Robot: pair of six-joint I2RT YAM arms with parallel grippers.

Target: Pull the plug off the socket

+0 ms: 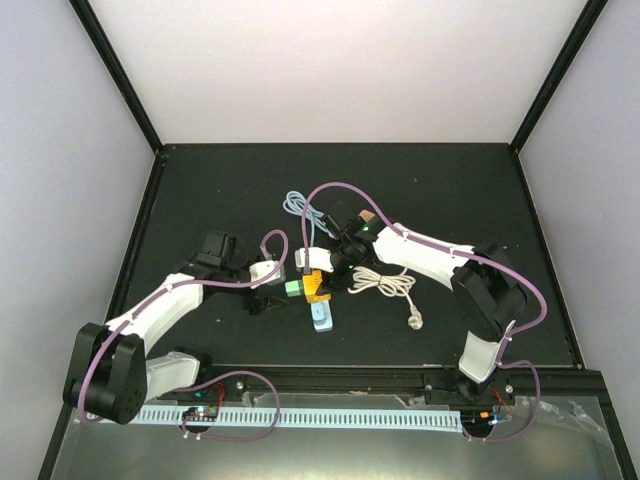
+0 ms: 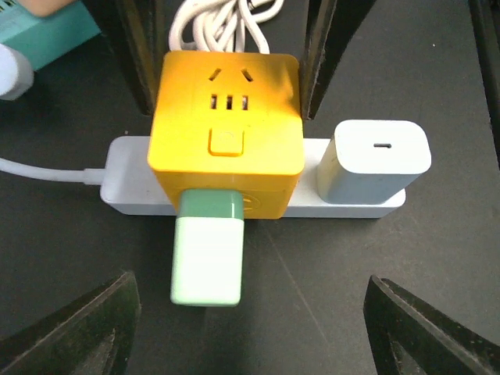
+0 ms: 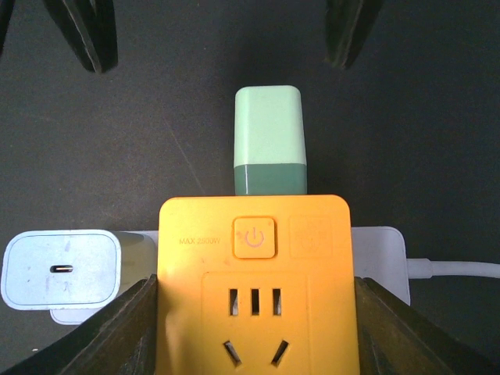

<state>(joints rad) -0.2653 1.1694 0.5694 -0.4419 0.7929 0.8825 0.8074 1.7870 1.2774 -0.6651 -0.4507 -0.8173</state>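
Right jaws clamp the orange socket [image 3: 254, 273]; left jaws spread wide (green plug [image 2: 207, 258] just ahead).

Robot lab test cell, not a home: plain white walls [image 1: 330, 60] w/ black frame posts [image 1: 115, 70] box in a matte black surface [image 1: 450, 190] (left arm [image 1: 160, 305] & right arm [image 1: 430, 255] bolted at its near edge), purple cables [image 1: 345, 184] exposed.

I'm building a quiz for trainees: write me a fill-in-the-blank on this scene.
The plug in the orange cube is coloured ___.
The right tool grips the ___.
The left tool is ___.
The charger sits in the white ___.
Missing: green; cube; open; strip.
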